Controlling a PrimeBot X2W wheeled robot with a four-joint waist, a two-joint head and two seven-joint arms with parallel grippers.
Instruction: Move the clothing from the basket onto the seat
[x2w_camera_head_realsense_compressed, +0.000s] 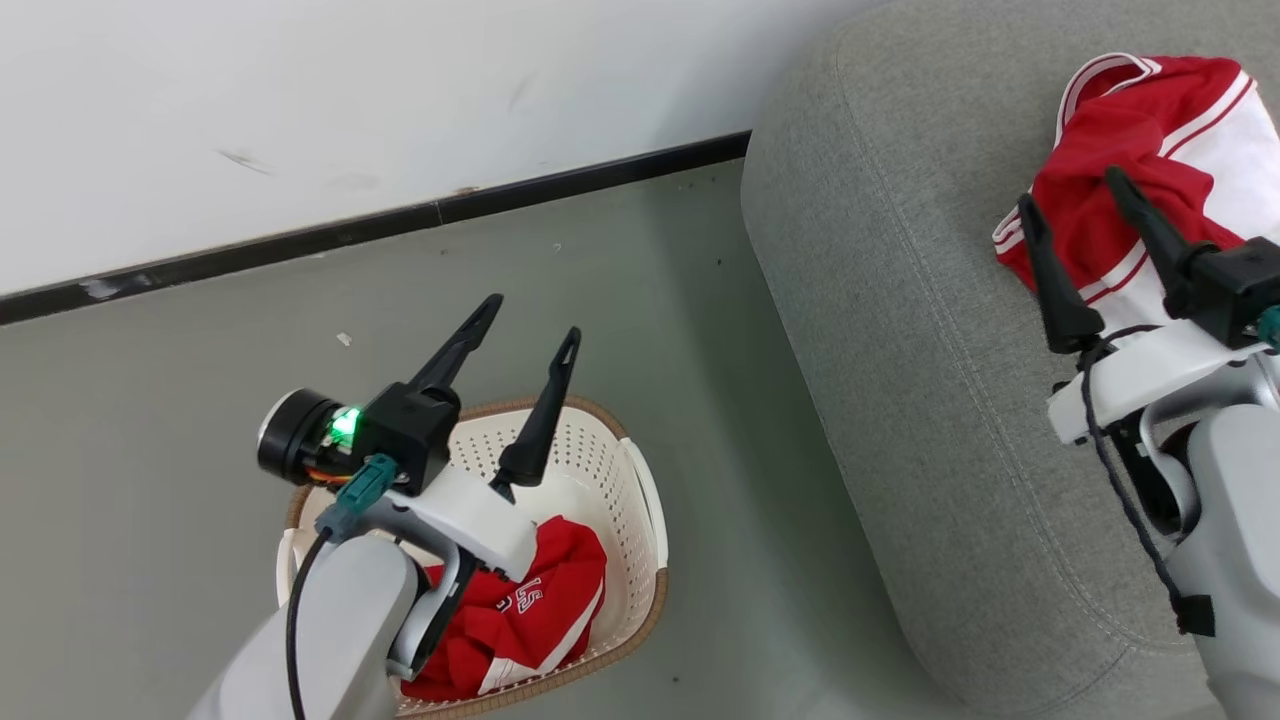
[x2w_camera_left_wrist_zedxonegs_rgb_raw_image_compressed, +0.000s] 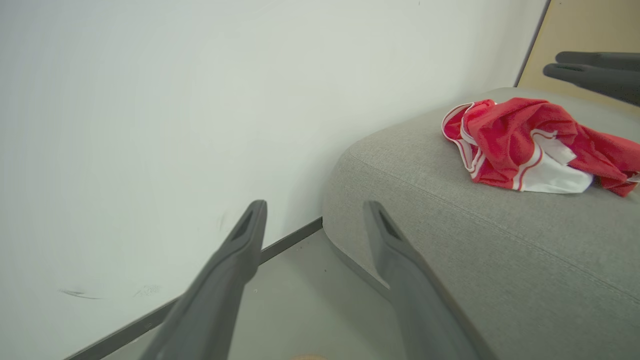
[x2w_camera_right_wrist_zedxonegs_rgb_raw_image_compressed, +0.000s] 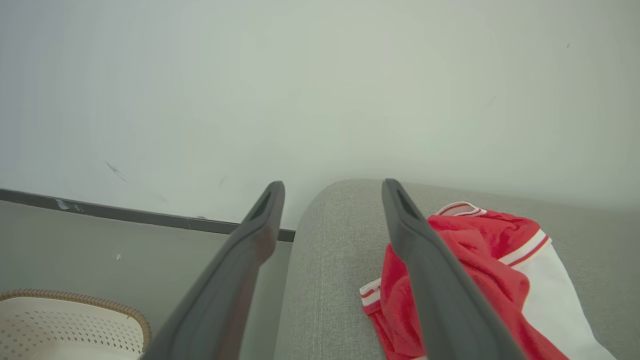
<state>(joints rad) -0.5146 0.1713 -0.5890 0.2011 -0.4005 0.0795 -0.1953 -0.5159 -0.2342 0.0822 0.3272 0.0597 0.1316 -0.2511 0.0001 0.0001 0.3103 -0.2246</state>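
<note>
One red and white garment (x2w_camera_head_realsense_compressed: 1150, 150) lies crumpled on the grey seat (x2w_camera_head_realsense_compressed: 900, 300) at the upper right; it shows too in the left wrist view (x2w_camera_left_wrist_zedxonegs_rgb_raw_image_compressed: 530, 145) and right wrist view (x2w_camera_right_wrist_zedxonegs_rgb_raw_image_compressed: 480, 260). A second red garment with white lettering (x2w_camera_head_realsense_compressed: 530, 610) rests in the cream basket (x2w_camera_head_realsense_compressed: 620, 480) on the floor. My left gripper (x2w_camera_head_realsense_compressed: 530, 320) hovers open above the basket's far rim, empty. Over the seat, just in front of the first garment, my right gripper (x2w_camera_head_realsense_compressed: 1070, 195) is open and holds nothing.
A white wall with a dark baseboard (x2w_camera_head_realsense_compressed: 400, 215) runs behind the grey floor (x2w_camera_head_realsense_compressed: 200, 400). A bare strip of floor separates the basket from the seat. The basket's rim (x2w_camera_right_wrist_zedxonegs_rgb_raw_image_compressed: 75, 300) shows at the lower left of the right wrist view.
</note>
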